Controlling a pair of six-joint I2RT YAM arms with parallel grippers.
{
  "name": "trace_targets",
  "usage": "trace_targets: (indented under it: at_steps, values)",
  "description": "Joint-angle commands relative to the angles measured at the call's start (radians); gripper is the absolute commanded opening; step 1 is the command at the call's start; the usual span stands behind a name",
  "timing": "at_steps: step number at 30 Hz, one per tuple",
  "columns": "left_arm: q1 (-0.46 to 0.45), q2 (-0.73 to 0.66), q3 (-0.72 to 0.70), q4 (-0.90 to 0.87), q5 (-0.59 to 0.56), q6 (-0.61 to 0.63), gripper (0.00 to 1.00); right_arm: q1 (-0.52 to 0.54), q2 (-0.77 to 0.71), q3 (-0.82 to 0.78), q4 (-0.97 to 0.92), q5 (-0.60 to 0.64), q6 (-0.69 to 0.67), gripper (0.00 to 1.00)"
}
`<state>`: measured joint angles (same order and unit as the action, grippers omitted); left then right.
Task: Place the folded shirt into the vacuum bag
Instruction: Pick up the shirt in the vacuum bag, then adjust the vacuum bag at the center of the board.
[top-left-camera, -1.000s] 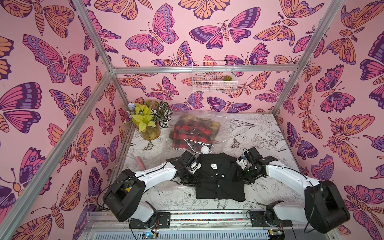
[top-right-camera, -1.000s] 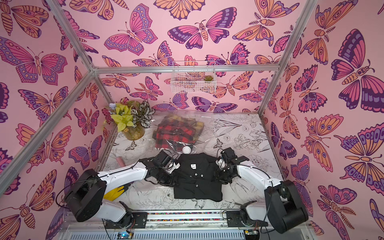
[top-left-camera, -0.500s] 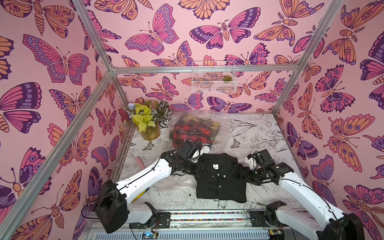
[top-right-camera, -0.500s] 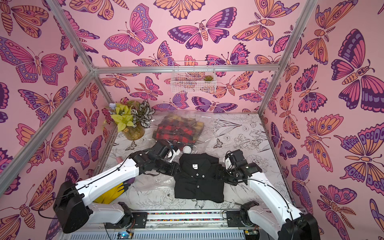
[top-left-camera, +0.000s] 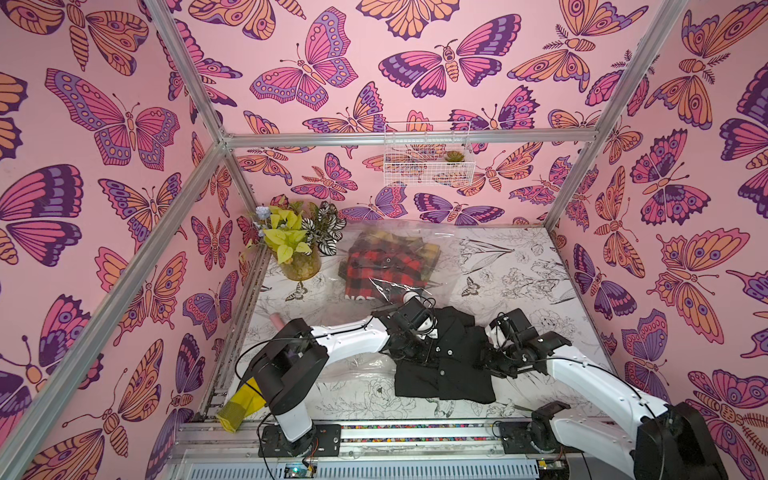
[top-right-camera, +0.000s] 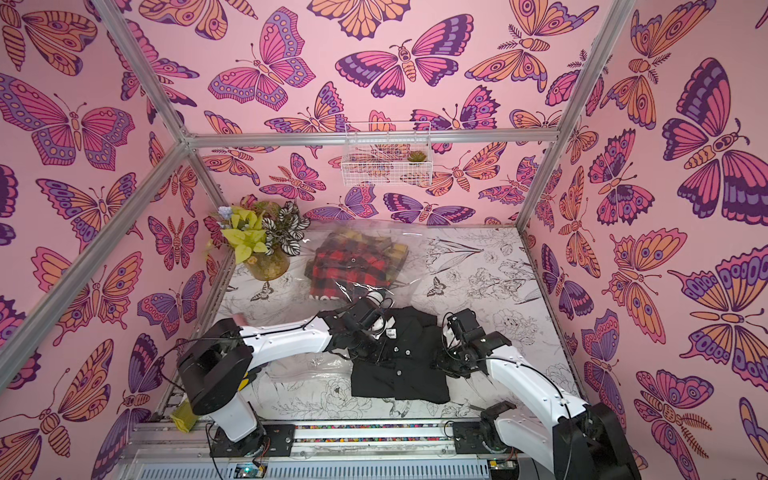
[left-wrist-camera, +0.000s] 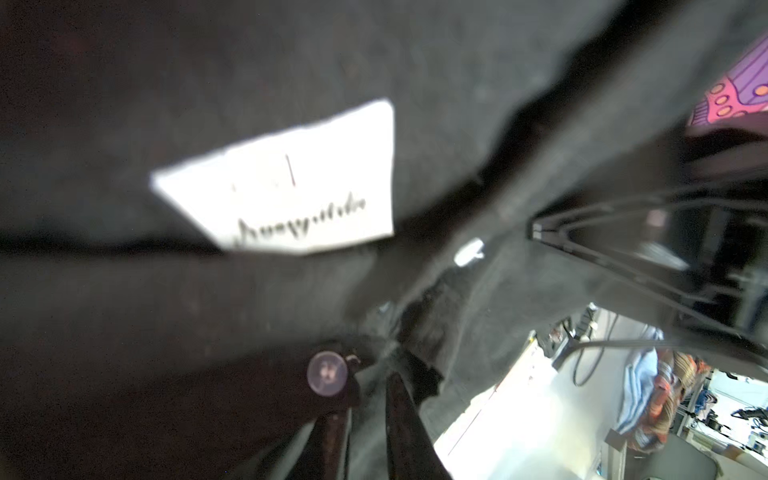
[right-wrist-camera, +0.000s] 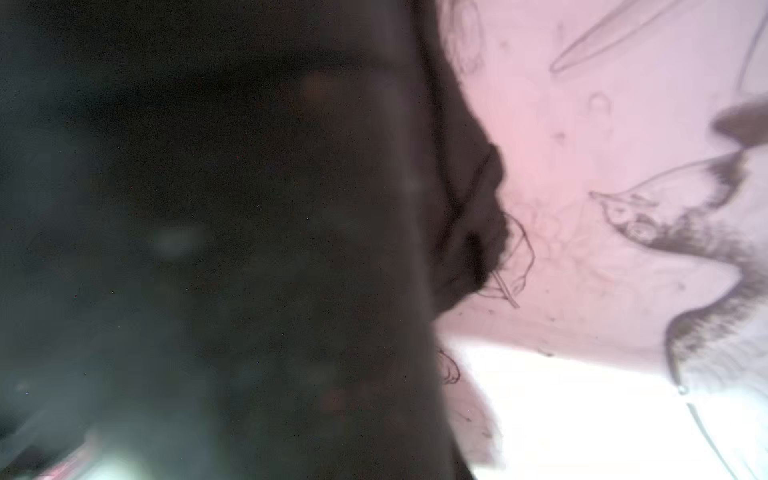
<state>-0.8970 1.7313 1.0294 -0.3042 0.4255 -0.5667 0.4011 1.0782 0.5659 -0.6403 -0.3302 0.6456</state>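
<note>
**Top views**
- Folded shirt (top-left-camera: 444, 365) (top-right-camera: 399, 370): black, buttoned, flat on the tabletop (top-left-camera: 519, 266) near the front. Its collar end points toward the vacuum bag (top-left-camera: 453, 245) (top-right-camera: 415, 249).
- Vacuum bag: clear plastic, spread from the rear of the tabletop forward. It holds a red-and-black plaid garment (top-left-camera: 386, 266). Its white valve disc (top-left-camera: 409, 296) sits just beyond the shirt's collar. The black shirt is not inside with the plaid one. More clear plastic shows beside the shirt under the left arm (top-left-camera: 353, 336), and whether the shirt rests on it cannot be told.
- Left jaws: over the shirt's middle, hidden by the wrist.
- Right arm (top-left-camera: 582, 370): its jaws are at the shirt's right edge, and their opening cannot be told.
- Other items: potted plant (top-left-camera: 295, 245) in the rear corner, wire basket (top-left-camera: 428, 162) on the back wall.

**Left wrist view**
- Black cloth fills the picture, with a white neck label (left-wrist-camera: 299, 187) and one button (left-wrist-camera: 327, 372).
- Fingers (left-wrist-camera: 328, 436) stand close together, closing on a bunched fold of the shirt.

**Right wrist view**
- Blurred dark cloth (right-wrist-camera: 208, 208) lies against the printed tabletop (right-wrist-camera: 623, 124). The jaws cannot be made out.
</note>
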Motion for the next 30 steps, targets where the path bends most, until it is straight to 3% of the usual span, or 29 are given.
trace_targets:
  at_steps: [1,6,11,14,16,18,26,27,30]
  values:
    - [0.001,0.041,0.044,0.068,-0.008,0.005,0.19,0.028,0.028,0.154,-0.148,0.229,-0.086,0.06]
    - [0.006,0.128,0.095,0.160,-0.024,-0.038,0.16,0.153,0.093,0.341,-0.318,0.565,-0.162,0.00]
    - [0.034,0.192,0.091,0.293,-0.015,-0.105,0.15,0.321,0.189,0.429,-0.348,0.683,-0.139,0.00]
    - [0.057,0.184,0.041,0.374,-0.009,-0.143,0.14,0.422,0.236,0.422,-0.292,0.664,-0.112,0.00]
    - [0.070,0.175,0.012,0.408,-0.004,-0.154,0.14,0.457,0.274,0.401,-0.223,0.587,-0.101,0.00]
    - [0.079,0.162,-0.004,0.412,-0.003,-0.156,0.14,0.456,0.316,0.377,-0.167,0.503,-0.080,0.00]
    - [0.124,-0.029,-0.108,0.357,-0.002,-0.144,0.16,0.404,0.397,0.307,-0.040,0.392,-0.075,0.00]
    - [0.133,-0.063,-0.118,0.330,-0.007,-0.131,0.16,0.405,0.410,0.312,-0.039,0.390,-0.084,0.08]
    - [0.162,-0.161,-0.132,0.202,-0.037,-0.067,0.17,0.406,0.435,0.326,-0.029,0.324,-0.109,0.45]
